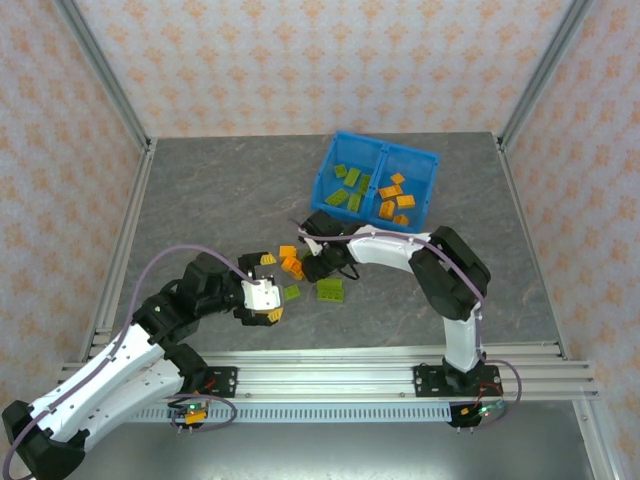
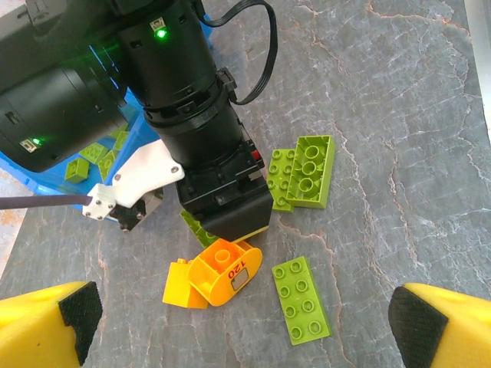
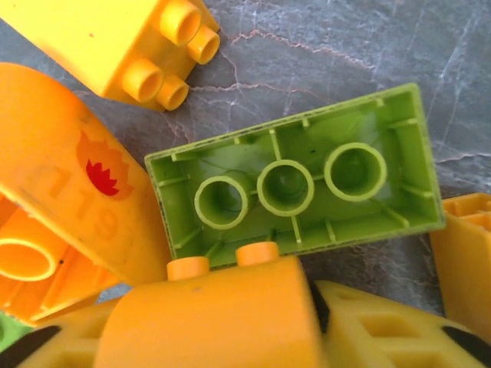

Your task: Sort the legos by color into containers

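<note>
1. Since the right gripper (image 1: pixel 316 262) is down in the loose pile with its yellow fingers drawn in around a rounded orange brick (image 3: pixel 207 314), the step in hand looks like the pick-up. The pinch seems made, though I cannot tell how firm it is.
2. Lift straight up first. An upturned green brick (image 3: pixel 295 188) seems to touch the pinched one and a flame-printed orange brick (image 3: pixel 69 207) lies just beside it, so a sideways drag would likely scatter them.
3. Carry it to the blue bin (image 1: pixel 390 144) at the far side of the table and into the compartment on the right, where orange pieces lie. The greens are in the left one.
4. The left gripper (image 2: pixel 247 326) hovers near the pile, fingers spread wide with nothing between them. Keeping it out of the lift path seems wise.
5. Hard to read: the right gripper's fingertips are cut off at the bottom of its wrist view and the brick hides the contact faces. From overhead, the arm covers part of the pile, so the count of loose bricks is unsure.
</note>
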`<state>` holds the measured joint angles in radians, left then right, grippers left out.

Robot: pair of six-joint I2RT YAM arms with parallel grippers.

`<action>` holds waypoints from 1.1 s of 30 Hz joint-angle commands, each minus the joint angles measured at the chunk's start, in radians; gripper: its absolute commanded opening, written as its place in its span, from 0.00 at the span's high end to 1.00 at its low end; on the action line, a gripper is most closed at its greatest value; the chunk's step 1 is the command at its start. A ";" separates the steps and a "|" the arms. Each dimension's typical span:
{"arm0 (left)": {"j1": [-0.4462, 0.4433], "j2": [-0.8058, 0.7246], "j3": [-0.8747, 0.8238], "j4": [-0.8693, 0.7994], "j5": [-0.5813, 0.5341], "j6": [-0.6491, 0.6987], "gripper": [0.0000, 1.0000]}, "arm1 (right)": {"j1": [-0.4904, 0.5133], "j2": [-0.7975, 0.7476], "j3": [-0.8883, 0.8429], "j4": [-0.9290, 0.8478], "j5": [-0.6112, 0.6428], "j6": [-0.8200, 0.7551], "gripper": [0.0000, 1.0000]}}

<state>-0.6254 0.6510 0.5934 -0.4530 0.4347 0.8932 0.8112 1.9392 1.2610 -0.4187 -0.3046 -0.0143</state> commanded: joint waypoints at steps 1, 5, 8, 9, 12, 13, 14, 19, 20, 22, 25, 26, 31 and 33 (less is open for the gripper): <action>0.006 0.004 -0.012 -0.004 0.015 0.024 0.00 | 0.005 -0.007 0.040 0.006 0.007 -0.011 0.63; 0.006 0.007 -0.014 -0.001 0.017 0.026 0.00 | 0.005 -0.068 0.010 0.015 0.047 0.007 0.69; 0.007 0.007 -0.015 0.004 0.018 0.026 0.00 | 0.005 -0.139 -0.022 0.023 0.089 0.021 0.70; 0.006 0.007 -0.016 0.007 0.019 0.025 0.00 | 0.004 -0.170 -0.035 0.029 0.103 0.027 0.70; 0.007 0.007 -0.019 0.021 0.018 0.019 0.00 | -0.003 -0.264 -0.068 0.056 0.140 0.056 0.72; 0.007 0.007 -0.020 0.023 0.018 0.018 0.00 | -0.012 -0.292 -0.076 0.068 0.146 0.074 0.73; 0.007 0.007 -0.021 0.029 0.017 0.016 0.00 | -0.027 -0.330 -0.090 0.090 0.144 0.098 0.74; 0.007 0.003 -0.023 0.037 0.017 0.003 0.00 | -0.160 -0.505 -0.174 0.216 0.231 0.222 0.74; 0.007 0.001 -0.023 0.039 0.015 0.003 0.00 | -0.191 -0.526 -0.185 0.229 0.271 0.234 0.74; 0.007 -0.001 -0.024 0.041 0.016 0.001 0.00 | -0.249 -0.542 -0.186 0.226 0.348 0.259 0.73; 0.007 -0.001 -0.022 0.039 0.019 0.000 0.00 | -0.360 -0.514 -0.174 0.216 0.376 0.308 0.72; 0.007 0.000 -0.021 0.035 0.018 0.000 0.00 | -0.402 -0.490 -0.162 0.214 0.348 0.323 0.72; 0.007 -0.010 -0.023 0.031 0.019 0.006 0.00 | -0.492 -0.310 -0.047 0.152 0.340 0.331 0.72; 0.007 -0.011 -0.023 0.029 0.020 0.005 0.00 | -0.512 -0.240 -0.013 0.149 0.334 0.343 0.73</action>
<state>-0.6254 0.6544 0.5793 -0.4408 0.4381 0.8993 0.3115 1.6375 1.1965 -0.2333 0.0086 0.2958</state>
